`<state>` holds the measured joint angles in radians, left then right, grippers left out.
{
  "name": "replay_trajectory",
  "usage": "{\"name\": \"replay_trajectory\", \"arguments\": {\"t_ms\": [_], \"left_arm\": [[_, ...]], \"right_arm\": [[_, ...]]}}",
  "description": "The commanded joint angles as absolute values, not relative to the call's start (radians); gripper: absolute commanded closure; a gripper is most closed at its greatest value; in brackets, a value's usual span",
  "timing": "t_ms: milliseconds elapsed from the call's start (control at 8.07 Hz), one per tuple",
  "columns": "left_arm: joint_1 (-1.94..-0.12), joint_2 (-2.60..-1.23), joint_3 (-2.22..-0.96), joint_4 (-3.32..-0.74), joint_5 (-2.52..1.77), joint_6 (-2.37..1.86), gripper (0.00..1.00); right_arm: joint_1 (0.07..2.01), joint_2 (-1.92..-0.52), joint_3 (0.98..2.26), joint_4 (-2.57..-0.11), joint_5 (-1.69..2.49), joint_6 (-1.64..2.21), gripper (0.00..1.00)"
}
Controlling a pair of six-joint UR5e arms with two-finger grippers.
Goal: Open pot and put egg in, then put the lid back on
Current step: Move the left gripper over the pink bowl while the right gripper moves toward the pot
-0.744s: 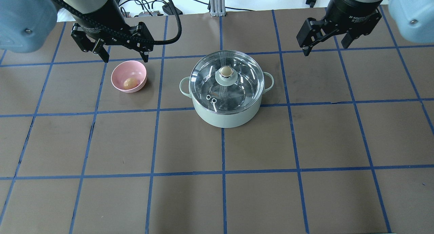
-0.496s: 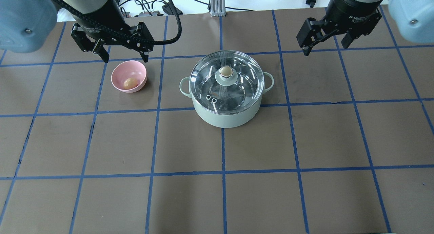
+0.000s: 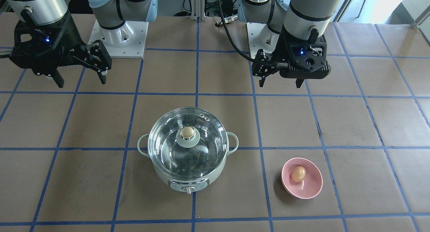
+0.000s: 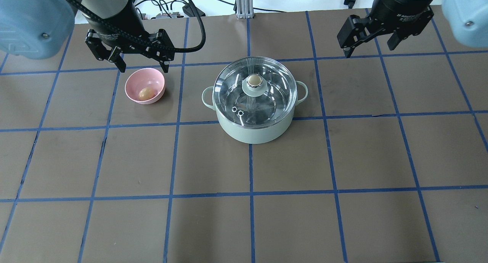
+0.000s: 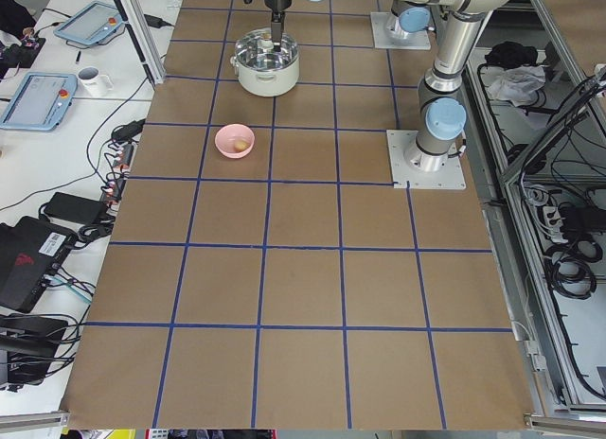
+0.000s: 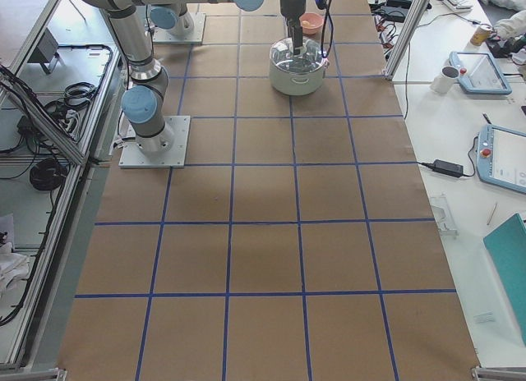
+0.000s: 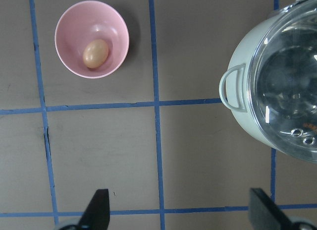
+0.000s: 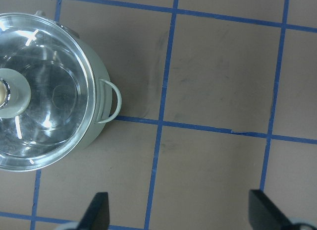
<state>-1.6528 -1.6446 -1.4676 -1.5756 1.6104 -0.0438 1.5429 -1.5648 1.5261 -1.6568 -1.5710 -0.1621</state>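
The mint-green pot [image 4: 253, 131] stands mid-table, and its glass lid [image 4: 272, 93] with the beige knob [image 4: 253, 80] sits on it. The pot [image 3: 174, 178] and lid [image 3: 164, 148] also show in the front view. The tan egg [image 4: 146, 93] lies in a pink bowl [image 4: 152, 78] to the pot's left; it also shows in the front view [image 3: 298, 174] and the left wrist view [image 7: 95, 53]. My left gripper [image 4: 144, 69] hovers open and empty just behind the bowl. My right gripper [image 4: 369, 51] hovers open and empty behind and to the right of the pot.
The brown table [image 4: 244, 217] carries a grid of blue tape lines. The arm bases [image 3: 117, 37] stand at the robot's edge of the table. Cables [image 4: 167, 7] lie behind the table edge.
Both arms have shifted slightly: the left gripper a little right and toward the bowl, the right gripper a little right and back. The pot, lid, bowl and egg have not moved.
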Motion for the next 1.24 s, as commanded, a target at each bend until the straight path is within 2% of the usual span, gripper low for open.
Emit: {"name": "replay_trajectory", "arguments": {"t_ms": [0, 620, 1116], "left_arm": [[-1.629, -1.712, -1.470, -1.467, 1.620, 0.074, 0.00], [-1.528, -1.967, -1.470, -1.238, 1.612, 0.140, 0.00], [-1.471, -2.101, -1.488, -1.091, 1.612, 0.172, 0.00]], "right_arm": [[1.540, -1.565, 1.525, -1.657, -1.568, -0.157, 0.00], [1.531, -1.551, 1.520, -1.712, -1.560, -0.144, 0.00], [1.621, -1.426, 1.499, -1.914, -1.571, -0.017, 0.00]]}}
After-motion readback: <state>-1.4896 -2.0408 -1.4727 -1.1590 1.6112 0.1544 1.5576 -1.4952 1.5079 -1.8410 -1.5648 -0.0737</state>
